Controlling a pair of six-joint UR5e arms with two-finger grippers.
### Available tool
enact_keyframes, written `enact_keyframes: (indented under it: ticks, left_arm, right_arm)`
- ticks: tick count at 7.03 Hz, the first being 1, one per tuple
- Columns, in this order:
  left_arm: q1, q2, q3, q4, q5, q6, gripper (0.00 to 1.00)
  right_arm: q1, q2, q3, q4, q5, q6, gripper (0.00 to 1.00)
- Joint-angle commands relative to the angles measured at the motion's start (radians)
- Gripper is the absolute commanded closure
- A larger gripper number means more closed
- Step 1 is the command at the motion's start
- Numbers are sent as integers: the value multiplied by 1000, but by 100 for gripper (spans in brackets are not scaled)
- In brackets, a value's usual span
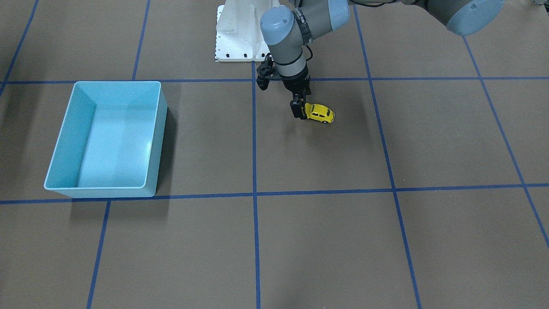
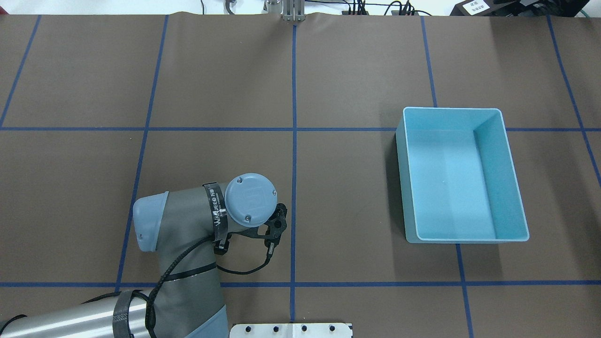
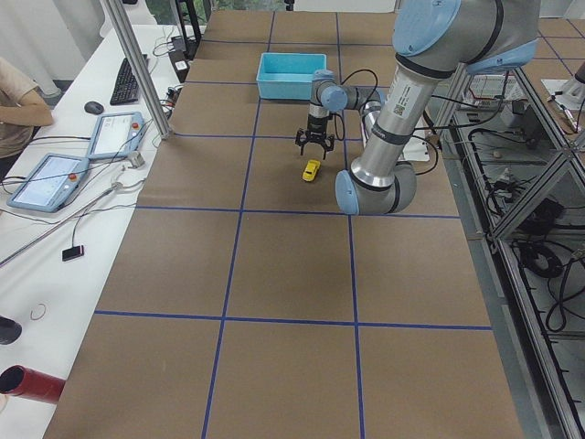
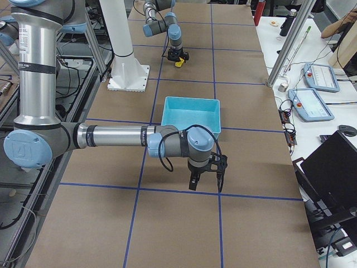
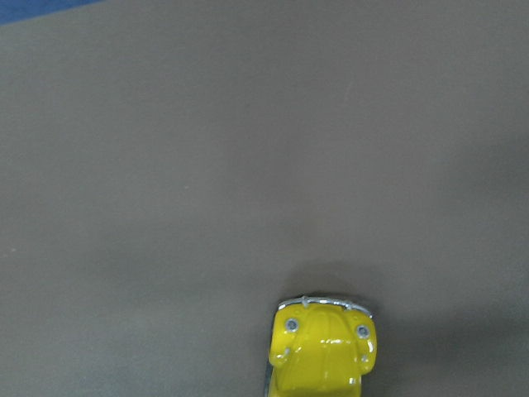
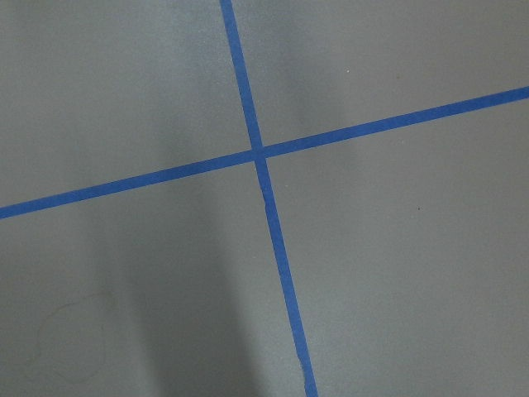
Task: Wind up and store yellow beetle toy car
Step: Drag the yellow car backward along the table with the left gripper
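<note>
The yellow beetle toy car (image 1: 321,113) stands on the brown table near the robot's base. It also shows in the exterior left view (image 3: 312,170) and the exterior right view (image 4: 179,63). My left gripper (image 1: 299,113) points down at a slant with its fingers above the table, wide open and not holding the car. The left wrist view shows only the car's bonnet (image 5: 322,351) at the bottom edge. In the overhead view my left wrist (image 2: 251,199) hides the car. My right gripper (image 4: 205,187) hangs beyond the bin; it is wide open and empty.
The light-blue bin (image 1: 161,146) stands empty on the robot's right side, also in the overhead view (image 2: 488,155). Blue tape lines (image 6: 260,153) grid the table. The white robot base (image 1: 240,34) is close behind the car. Operator tablets (image 3: 55,178) lie on the white desk beside the table.
</note>
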Motion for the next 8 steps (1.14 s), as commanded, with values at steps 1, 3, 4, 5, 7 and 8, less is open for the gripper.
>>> enact_keyframes:
  ticks: [1, 3, 4, 5, 7, 8]
  left_arm:
    - [20, 3, 10, -11, 18, -2, 2]
    - [20, 15, 11, -32, 44, 0, 6]
    - [20, 28, 11, -43, 66, 0, 7]
    - [20, 29, 10, -55, 66, 0, 8]
    - [22, 31, 11, -57, 66, 0, 8]
    - [22, 34, 10, -55, 66, 0, 8]
  right_arm:
    - [0, 0, 0, 0, 0, 0, 0]
    - [0, 0, 0, 0, 0, 0, 0]
    - [0, 0, 0, 0, 0, -2, 0]
    - [0, 0, 0, 0, 0, 0, 0]
    - [0, 0, 0, 0, 0, -2, 0]
    - [0, 0, 0, 0, 0, 0, 0]
